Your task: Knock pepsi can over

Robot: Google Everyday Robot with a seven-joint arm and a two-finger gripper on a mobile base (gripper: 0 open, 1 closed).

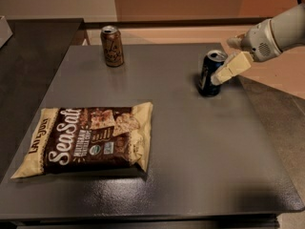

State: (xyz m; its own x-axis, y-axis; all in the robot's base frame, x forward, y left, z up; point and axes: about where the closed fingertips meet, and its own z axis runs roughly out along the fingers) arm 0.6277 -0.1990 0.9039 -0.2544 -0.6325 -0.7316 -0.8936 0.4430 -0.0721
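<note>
The pepsi can (208, 74) is dark navy with a silver top. It stands at the right side of the grey table (190, 142), upright. My gripper (223, 73) reaches in from the right on a white arm. Its tan finger (231, 67) is in front of the right side of the can around mid-height.
A brown-and-tan can (112, 46) stands upright at the far left of the table. A brown and cream SeaSalt snack bag (88, 142) lies flat at the near left. The table's right edge (267, 128) runs just right of the pepsi can.
</note>
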